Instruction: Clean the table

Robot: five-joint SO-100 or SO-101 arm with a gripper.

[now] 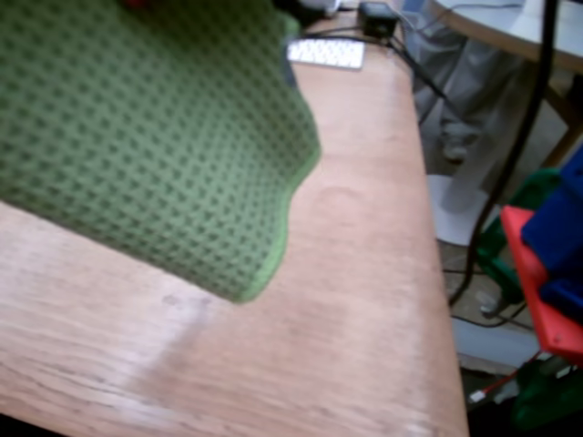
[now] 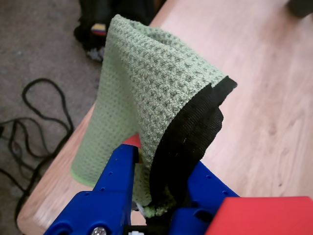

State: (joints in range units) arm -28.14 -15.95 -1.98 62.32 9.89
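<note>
The table, a broad reddish-brown wooden top with clear grain, is filling most of the fixed view, its straight edge running down the right side of that picture; in the wrist view it is lying under and to the right of the arm, with its edge at the left and grey floor beyond. A green waffle-weave cloth is hanging over the upper left of the fixed view, close to the lens and blurred, with its curved lower hem reaching toward the middle of the wood. In the wrist view the same cloth is standing up in a fold, its black edge band showing on the right and its lower left end draping down onto the table near the edge. The blue gripper is pinching the bunched bottom of the cloth, the two fingers closing narrowly on the fabric from either side. At the top of the fixed view a white keyboard is lying on the far end of the table, with a small black box just beyond it. Black cables are trailing across the floor at the left of the wrist view.
</note>
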